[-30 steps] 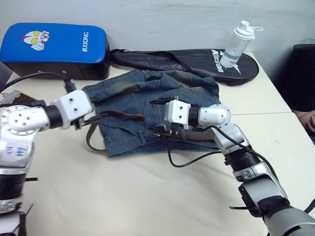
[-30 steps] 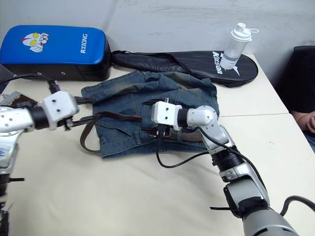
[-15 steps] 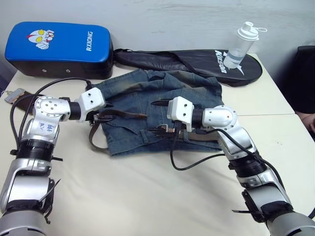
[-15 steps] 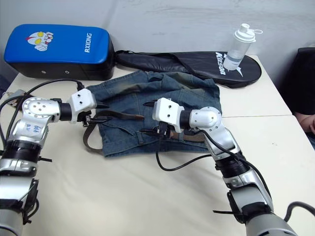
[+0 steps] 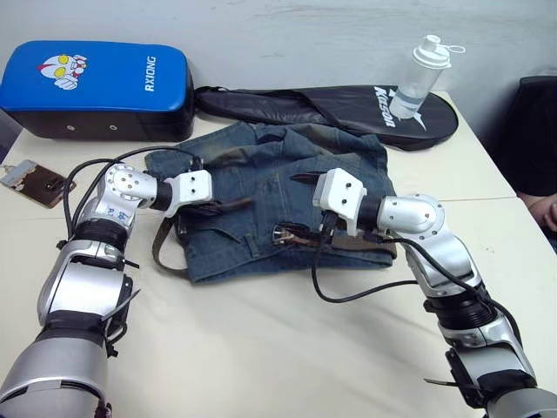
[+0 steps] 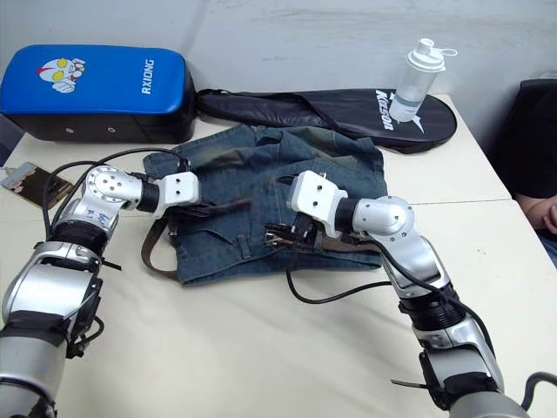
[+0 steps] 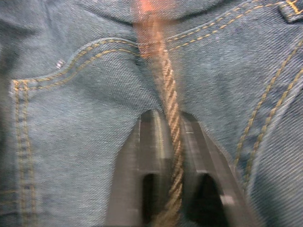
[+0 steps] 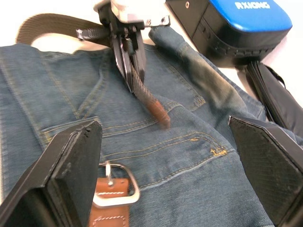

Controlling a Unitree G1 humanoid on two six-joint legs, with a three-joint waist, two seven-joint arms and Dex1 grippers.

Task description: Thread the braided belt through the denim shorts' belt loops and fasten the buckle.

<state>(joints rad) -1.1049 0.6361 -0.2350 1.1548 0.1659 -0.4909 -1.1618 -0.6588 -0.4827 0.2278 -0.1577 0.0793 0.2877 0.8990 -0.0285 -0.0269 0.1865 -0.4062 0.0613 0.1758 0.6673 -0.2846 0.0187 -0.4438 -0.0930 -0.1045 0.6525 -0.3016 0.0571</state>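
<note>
On beige table [image 5: 261, 348], left pincer [image 7: 168, 137] grips braided belt [image 7: 171, 109].

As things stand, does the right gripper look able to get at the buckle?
Probably yes. The right gripper is open, its fingers spread wide over the denim shorts, and the buckle lies uncovered on the cloth just ahead of them. The left gripper holds the braided belt farther off.

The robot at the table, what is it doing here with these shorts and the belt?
It is working a brown belt across denim shorts lying on the table. The left end effector is shut on the belt near its free tip. The right end effector is open, hovering over the silver buckle. The buckle is not fastened yet.
</note>
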